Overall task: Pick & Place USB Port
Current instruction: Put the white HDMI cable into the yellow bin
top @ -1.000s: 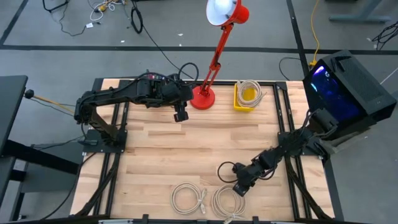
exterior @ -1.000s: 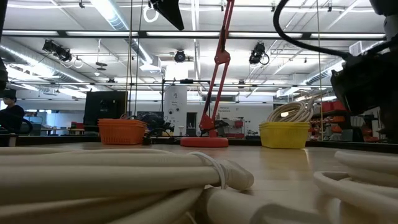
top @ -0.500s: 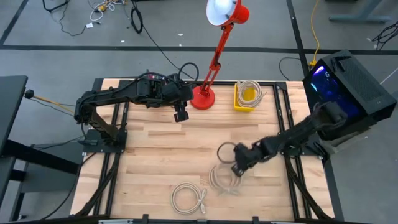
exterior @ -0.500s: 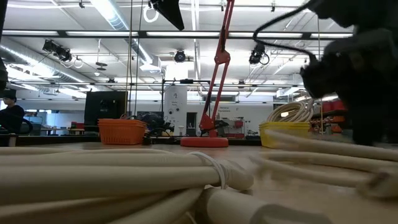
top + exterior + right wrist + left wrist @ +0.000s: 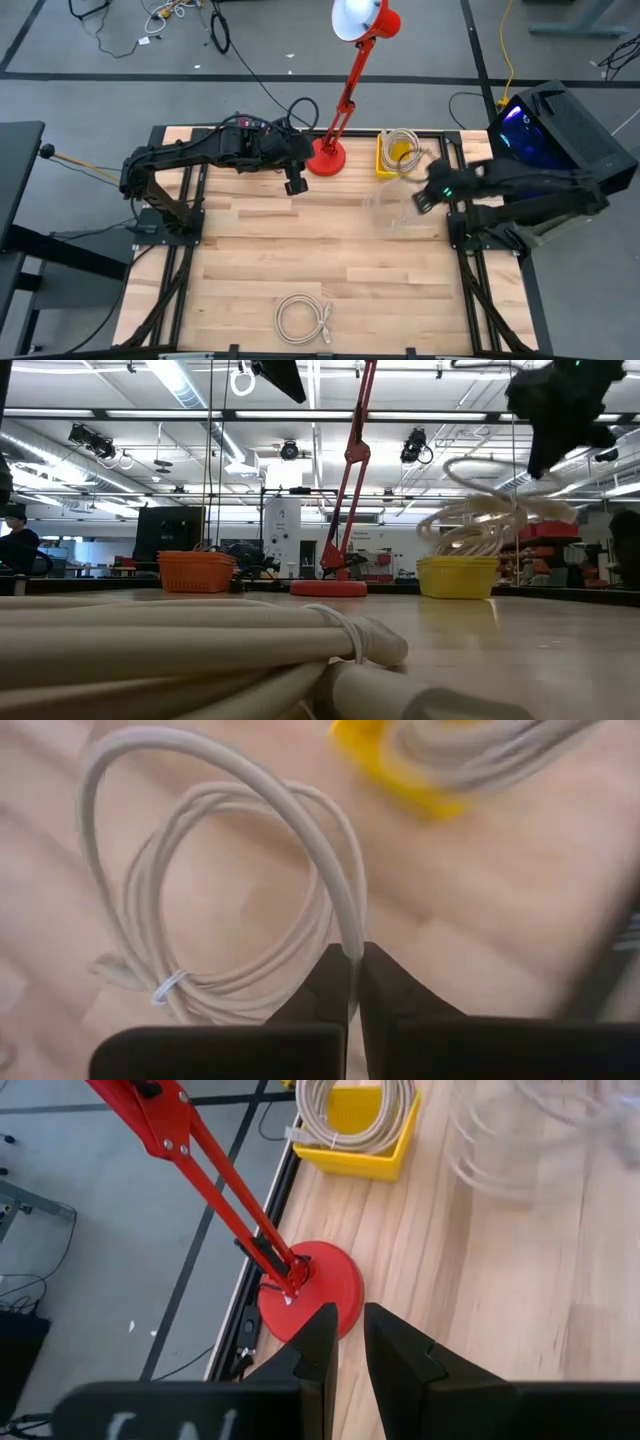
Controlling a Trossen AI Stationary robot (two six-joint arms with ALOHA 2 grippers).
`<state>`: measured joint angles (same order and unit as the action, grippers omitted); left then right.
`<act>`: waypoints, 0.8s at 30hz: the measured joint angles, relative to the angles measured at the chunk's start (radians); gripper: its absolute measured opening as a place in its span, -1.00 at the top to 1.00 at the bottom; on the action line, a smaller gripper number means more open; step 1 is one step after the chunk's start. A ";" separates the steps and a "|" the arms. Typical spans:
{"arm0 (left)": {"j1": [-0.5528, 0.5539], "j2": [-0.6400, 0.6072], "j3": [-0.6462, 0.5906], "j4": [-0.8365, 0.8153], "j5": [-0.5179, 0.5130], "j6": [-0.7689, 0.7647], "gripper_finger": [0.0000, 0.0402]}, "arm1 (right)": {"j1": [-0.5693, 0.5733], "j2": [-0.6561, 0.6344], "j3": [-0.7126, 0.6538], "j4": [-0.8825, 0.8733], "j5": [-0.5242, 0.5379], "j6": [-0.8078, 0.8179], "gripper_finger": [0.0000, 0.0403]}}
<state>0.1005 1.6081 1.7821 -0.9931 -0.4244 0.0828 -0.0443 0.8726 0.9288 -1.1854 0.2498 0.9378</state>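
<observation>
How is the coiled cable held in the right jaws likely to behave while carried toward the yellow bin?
Probably floppy: the coiled cable hangs from the right gripper by a single strand, loops sagging. Likely light, as that pinch carries it. Its tie should keep the loops bunched, though they may catch the yellow bin rim.

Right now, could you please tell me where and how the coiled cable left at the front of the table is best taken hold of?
The coiled cable lies flat on the table, apart from other things, so I would come straight down from above. Pinch across the bundled loops on the side next to its small tie, where the strands seem to run closest together; a single strand might slip. The right end effector, already holding another coil, is busy.
</observation>
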 joint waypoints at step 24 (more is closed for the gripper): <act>0.003 0.000 0.000 0.071 -0.003 0.015 0.71 | -0.421 0.265 0.406 -0.244 0.317 -0.340 1.00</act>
<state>0.1036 1.6081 1.7821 -0.9218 -0.4274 0.0982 -0.4650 1.1377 1.3350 -1.4296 0.5664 0.5982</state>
